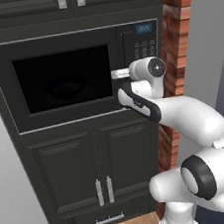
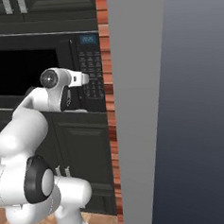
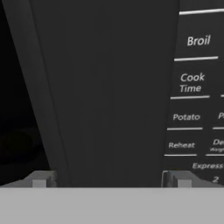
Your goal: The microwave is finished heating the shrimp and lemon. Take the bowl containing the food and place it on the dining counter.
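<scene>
microwave [image 1: 65, 80]: black, blue display | cabinet doors [image 1: 97, 171]: black | brick wall [image 1: 176, 30]: red

The left base view stands behind the arm [image 1: 195, 123] and looks forward at the microwave [image 1: 65, 80], which sits at about 11 o'clock, cabinet doors [image 1: 99, 170] below it. The right base view faces the same front from the other side, so the button panel [image 2: 91, 70] falls near 11 o'clock and a grey wall [image 2: 142, 107] takes the right. Both share the blue display [image 1: 143, 28] (and the brick edge [image 1: 176, 50]). The hand view sits very close to the door frame [image 3: 109, 96], labelled buttons at 3 o'clock.
</scene>
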Robot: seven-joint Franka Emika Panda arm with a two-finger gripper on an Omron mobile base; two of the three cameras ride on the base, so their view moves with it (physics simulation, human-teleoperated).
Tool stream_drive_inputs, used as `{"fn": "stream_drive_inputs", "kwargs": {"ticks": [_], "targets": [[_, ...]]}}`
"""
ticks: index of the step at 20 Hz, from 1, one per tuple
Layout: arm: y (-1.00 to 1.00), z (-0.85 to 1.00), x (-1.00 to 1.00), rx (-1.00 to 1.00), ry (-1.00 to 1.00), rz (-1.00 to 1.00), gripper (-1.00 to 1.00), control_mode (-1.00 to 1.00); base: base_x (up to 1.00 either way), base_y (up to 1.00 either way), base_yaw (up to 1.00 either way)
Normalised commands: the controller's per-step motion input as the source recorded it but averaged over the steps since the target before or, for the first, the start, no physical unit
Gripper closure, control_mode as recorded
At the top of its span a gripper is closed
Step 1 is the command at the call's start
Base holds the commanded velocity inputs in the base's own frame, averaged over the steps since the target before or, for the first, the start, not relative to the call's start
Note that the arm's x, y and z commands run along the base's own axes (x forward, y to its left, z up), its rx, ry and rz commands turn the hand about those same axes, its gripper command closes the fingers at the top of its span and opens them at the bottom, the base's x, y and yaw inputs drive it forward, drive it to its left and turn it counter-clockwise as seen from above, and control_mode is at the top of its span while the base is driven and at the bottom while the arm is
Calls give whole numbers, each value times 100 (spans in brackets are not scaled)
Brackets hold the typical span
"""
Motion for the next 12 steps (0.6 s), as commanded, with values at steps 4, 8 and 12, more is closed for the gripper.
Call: {"fn": "stream_drive_inputs", "kwargs": {"ticks": [4,8,12], "targets": [[0,-1,33,0,0,0,100,-100,0,0,0],[0,0,0,0,0,0,100,-100,0,0,0],[0,0,0,0,0,0,100,-100,0,0,0]]}}
